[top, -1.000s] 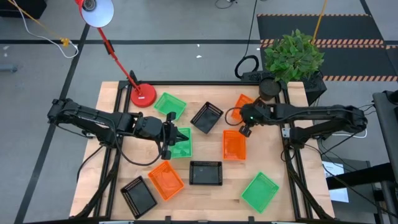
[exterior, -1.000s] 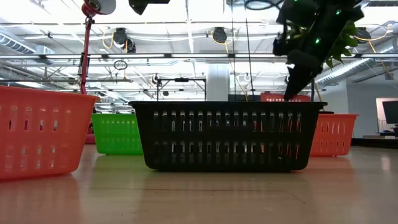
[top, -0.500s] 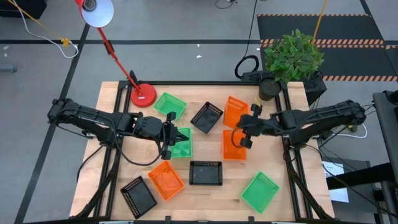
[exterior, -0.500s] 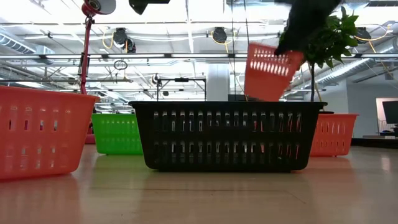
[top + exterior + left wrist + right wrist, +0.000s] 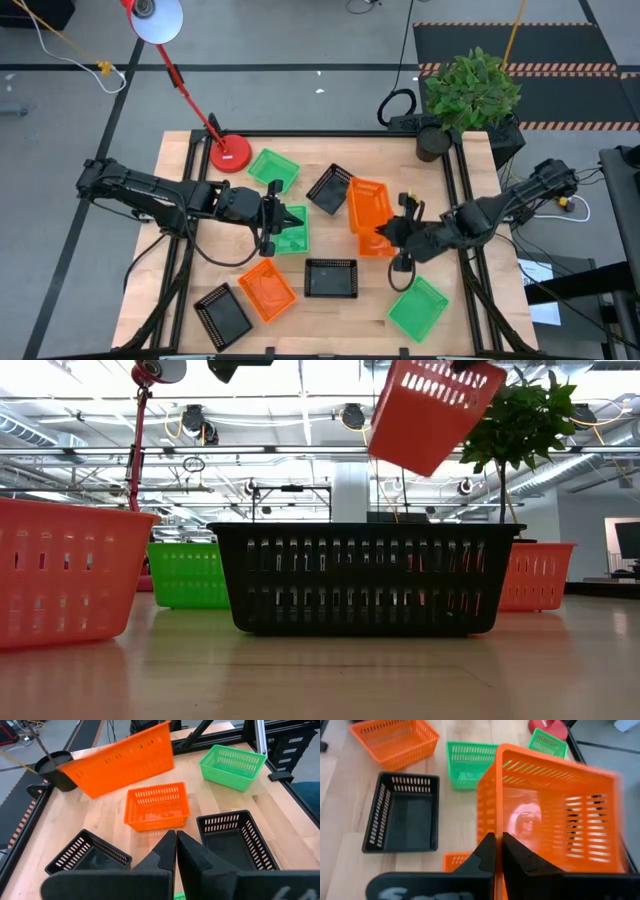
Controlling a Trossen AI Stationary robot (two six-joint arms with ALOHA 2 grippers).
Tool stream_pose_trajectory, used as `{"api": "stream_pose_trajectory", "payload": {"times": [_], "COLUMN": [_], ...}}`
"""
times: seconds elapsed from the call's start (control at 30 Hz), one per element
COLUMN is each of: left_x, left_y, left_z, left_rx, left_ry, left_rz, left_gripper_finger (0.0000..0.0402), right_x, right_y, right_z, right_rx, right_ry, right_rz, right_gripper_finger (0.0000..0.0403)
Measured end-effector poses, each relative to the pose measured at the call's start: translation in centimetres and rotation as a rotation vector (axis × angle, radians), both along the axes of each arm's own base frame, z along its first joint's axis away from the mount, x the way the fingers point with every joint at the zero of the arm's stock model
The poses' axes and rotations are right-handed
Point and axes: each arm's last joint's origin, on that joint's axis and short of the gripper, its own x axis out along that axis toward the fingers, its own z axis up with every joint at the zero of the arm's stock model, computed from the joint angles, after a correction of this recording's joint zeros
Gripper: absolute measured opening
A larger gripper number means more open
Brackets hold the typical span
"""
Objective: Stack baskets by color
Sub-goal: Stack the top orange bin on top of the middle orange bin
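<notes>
My right gripper (image 5: 386, 232) is shut on an orange basket (image 5: 366, 204), which hangs tilted in the air over a second orange basket (image 5: 380, 246) standing on the table. In the low view the lifted orange basket (image 5: 430, 410) is high up. My left gripper (image 5: 272, 215) is shut with nothing in it and hovers over a green basket (image 5: 292, 232). Other baskets rest on their bottoms: green (image 5: 273, 168) and black (image 5: 333, 188) at the far side, black (image 5: 330, 277) in the middle, orange (image 5: 265, 290), black (image 5: 222, 312) and green (image 5: 418, 307) near the front. My right gripper holds the lifted orange basket by one wall at its rim (image 5: 492, 827), pinched between the two fingers; the fingers themselves hide the exact spot. The fingers slant down from the table's right side. The basket is clear of the table and tilted.
A red lamp base (image 5: 230, 153) stands at the far left corner and a potted plant (image 5: 468, 95) at the far right. The black frame rails (image 5: 460, 200) border the table's sides. Bare wood lies between the near baskets.
My right gripper has lifted the orange basket from the far right of the table and carried it up and toward the near edge, turning as it went. The basket now hangs tilted over the other orange basket.
</notes>
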Motion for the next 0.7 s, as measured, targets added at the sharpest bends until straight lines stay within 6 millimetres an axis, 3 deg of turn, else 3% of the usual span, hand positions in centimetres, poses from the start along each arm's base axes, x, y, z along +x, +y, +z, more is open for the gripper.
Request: {"api": "stream_pose_trajectory", "payload": {"times": [0.33,0.7], "left_x": [0.0,0.0], "left_y": [0.0,0.0], "left_z": [0.0,0.0], "left_rx": [-0.007,-0.010], "left_ry": [0.000,0.000], "left_rz": [0.003,0.005], "left_gripper_finger": [0.0017,0.0017], "right_x": [0.7,-0.7], "right_y": [3.0,5.5], "right_z": [0.6,1.2], "right_rx": [0.002,0.056], "right_ry": [0.109,0.112], "right_rz": [0.011,0.021], "right_gripper_finger": [0.0004,0.0004]}}
